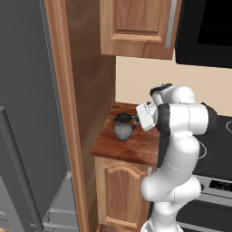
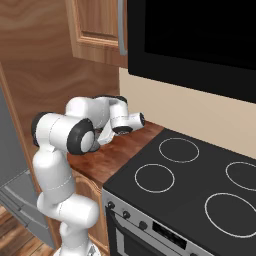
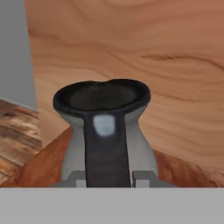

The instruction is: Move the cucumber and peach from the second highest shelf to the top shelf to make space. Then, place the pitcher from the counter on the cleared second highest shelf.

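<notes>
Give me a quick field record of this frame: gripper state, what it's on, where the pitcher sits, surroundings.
gripper: shut on the pitcher's dark handle, one fingertip each side
pitcher: upright, on the counter
pitcher position: near the counter's left end, close to the tall wooden side panel
stove: black top, right of the counter, burners bare
upper cabinet: above the counter
task stage: pitcher gripped, not yet visibly lifted

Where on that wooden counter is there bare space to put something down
Bare counter runs from the pitcher to the front edge, and between it and the stove. It's crowded about midway back, where the gripper is shut on the pitcher's handle.
</notes>
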### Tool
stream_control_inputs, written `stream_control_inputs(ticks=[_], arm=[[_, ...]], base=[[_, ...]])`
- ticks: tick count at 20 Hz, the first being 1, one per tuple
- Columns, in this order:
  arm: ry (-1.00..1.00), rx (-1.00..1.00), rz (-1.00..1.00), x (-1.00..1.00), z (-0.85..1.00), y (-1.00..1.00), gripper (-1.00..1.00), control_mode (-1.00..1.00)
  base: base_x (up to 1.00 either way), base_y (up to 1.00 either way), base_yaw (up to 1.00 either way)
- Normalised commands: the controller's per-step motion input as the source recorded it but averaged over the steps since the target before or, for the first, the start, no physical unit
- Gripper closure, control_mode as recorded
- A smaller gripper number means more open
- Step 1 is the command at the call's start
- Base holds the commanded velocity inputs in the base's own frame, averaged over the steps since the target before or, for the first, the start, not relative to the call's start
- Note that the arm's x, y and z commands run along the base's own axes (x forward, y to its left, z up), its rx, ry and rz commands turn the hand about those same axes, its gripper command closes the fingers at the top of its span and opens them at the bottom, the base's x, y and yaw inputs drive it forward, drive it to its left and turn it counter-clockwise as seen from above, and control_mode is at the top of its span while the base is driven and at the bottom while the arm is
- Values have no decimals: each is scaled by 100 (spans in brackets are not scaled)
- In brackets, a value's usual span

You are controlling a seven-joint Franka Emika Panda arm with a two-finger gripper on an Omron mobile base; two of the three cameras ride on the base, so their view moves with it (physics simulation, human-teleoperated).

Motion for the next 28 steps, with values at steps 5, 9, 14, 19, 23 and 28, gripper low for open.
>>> stream_control_inputs(ticks=[5, 9, 14, 19, 23, 28], arm=[[-29, 0, -44, -88, 65, 0, 100, -100], [-11, 0, -43, -67, 94, 0, 100, -100], [1, -8, -44, -45, 92, 0, 100, -100], [8, -13, -42, -36, 92, 0, 100, -100], [2, -3, -35, -52, 77, 0, 100, -100], [7, 1, -24, -59, 75, 0, 100, -100]], base=[[0, 0, 0], [0, 0, 0], [0, 0, 0], [0, 0, 0], [0, 0, 0], [0, 0, 0]])
